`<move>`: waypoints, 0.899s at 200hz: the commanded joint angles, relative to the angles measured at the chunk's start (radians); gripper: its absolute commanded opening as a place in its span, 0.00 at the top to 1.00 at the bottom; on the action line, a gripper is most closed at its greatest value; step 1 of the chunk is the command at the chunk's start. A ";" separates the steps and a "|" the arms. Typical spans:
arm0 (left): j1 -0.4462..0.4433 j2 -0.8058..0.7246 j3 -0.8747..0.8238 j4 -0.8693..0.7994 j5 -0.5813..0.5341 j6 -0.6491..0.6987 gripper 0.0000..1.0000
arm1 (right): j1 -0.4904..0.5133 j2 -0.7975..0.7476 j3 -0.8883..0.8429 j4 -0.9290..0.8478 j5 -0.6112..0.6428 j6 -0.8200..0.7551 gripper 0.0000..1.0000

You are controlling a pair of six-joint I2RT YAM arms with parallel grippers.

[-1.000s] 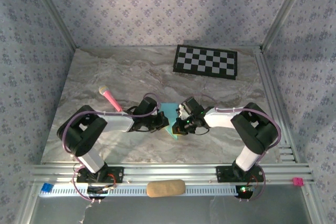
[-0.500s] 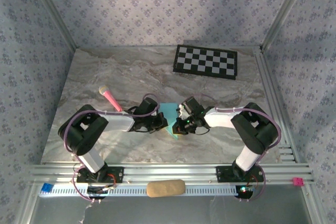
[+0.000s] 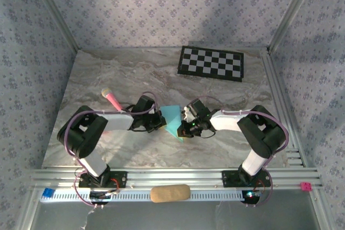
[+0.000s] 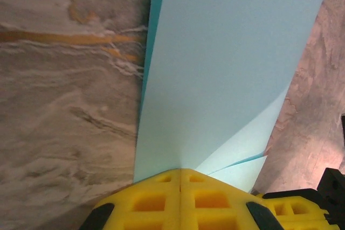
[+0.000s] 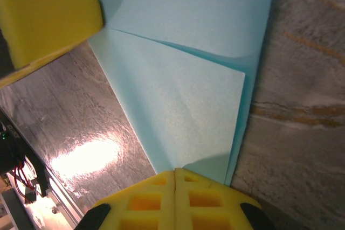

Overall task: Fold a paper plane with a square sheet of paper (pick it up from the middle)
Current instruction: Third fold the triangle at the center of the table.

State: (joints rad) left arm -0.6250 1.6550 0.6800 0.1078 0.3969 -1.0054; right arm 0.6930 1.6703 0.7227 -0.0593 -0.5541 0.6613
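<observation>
1. Here, we see the left tool [image 4: 180, 180] and right tool [image 5: 175, 179] each pinched shut on opposite sides of the folded square sheet of paper [image 3: 173, 116], near the middle of the worktop [image 3: 108, 74].
2. To crease well, we should align edges and pull gently.

marble table [image 3: 108, 74] bears checkerboard [image 3: 211, 63], pink marker [image 3: 113, 99]

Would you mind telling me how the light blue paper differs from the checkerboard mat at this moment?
The blue paper is plain cyan; the checkerboard mat has black and white squares. The blue paper is clearly smaller than the checkerboard mat. The blue paper is folded and pinched between the left gripper and the right gripper mid-table; the checkerboard mat lies flat and untouched at the back. Both are thin sheets.
</observation>
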 commanded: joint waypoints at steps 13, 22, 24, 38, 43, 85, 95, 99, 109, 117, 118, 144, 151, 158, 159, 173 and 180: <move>0.037 -0.053 -0.003 -0.132 -0.124 0.050 0.98 | -0.009 0.025 -0.023 -0.142 0.054 -0.025 1.00; 0.039 -0.067 -0.002 -0.137 -0.130 0.056 0.97 | -0.009 0.025 -0.022 -0.142 0.052 -0.024 1.00; 0.039 -0.069 -0.002 -0.137 -0.129 0.057 0.97 | -0.010 0.025 -0.022 -0.143 0.052 -0.025 1.00; 0.038 -0.093 -0.002 -0.133 -0.126 0.060 0.96 | -0.011 0.024 -0.021 -0.142 0.048 -0.025 1.00; 0.038 -0.102 -0.003 -0.126 -0.122 0.062 0.95 | -0.012 0.024 -0.018 -0.141 0.048 -0.025 1.00; -0.003 -0.200 -0.001 -0.100 -0.127 0.071 0.90 | -0.015 0.025 -0.010 -0.145 0.040 -0.057 1.00; -0.025 -0.204 0.008 -0.089 -0.115 0.081 0.89 | -0.016 0.022 -0.009 -0.145 0.040 -0.059 1.00; -0.034 -0.203 0.011 -0.087 -0.111 0.085 0.89 | -0.016 0.023 -0.007 -0.145 0.038 -0.060 1.00; -0.053 -0.187 0.026 -0.082 -0.090 0.094 0.89 | -0.017 0.019 -0.006 -0.147 0.038 -0.061 1.00; -0.066 -0.164 0.032 -0.070 -0.070 0.096 0.88 | -0.018 0.017 -0.006 -0.147 0.037 -0.061 1.00; -0.067 -0.161 0.033 -0.069 -0.067 0.096 0.88 | -0.019 0.017 -0.005 -0.146 0.037 -0.061 1.00; -0.095 -0.066 0.047 -0.024 -0.019 0.087 0.90 | -0.020 0.016 -0.001 -0.142 0.030 -0.060 1.00; -0.099 -0.045 0.047 -0.014 -0.017 0.080 0.90 | -0.020 0.014 0.000 -0.140 0.029 -0.057 1.00; -0.101 -0.027 0.047 -0.012 -0.023 0.072 0.91 | -0.020 0.014 0.003 -0.140 0.027 -0.058 1.00; -0.101 -0.024 0.047 -0.013 -0.024 0.071 0.91 | -0.020 0.014 0.004 -0.140 0.027 -0.058 1.00; -0.100 0.002 0.045 -0.032 -0.049 0.069 0.92 | -0.020 0.007 0.008 -0.137 0.021 -0.058 1.00; -0.101 0.011 0.042 -0.051 -0.072 0.070 0.93 | -0.020 0.001 0.009 -0.133 0.018 -0.056 1.00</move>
State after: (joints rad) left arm -0.7223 1.6329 0.7090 0.0711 0.3470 -0.9363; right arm 0.6796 1.6699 0.7322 -0.0948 -0.5720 0.6201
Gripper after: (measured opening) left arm 0.082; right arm 0.051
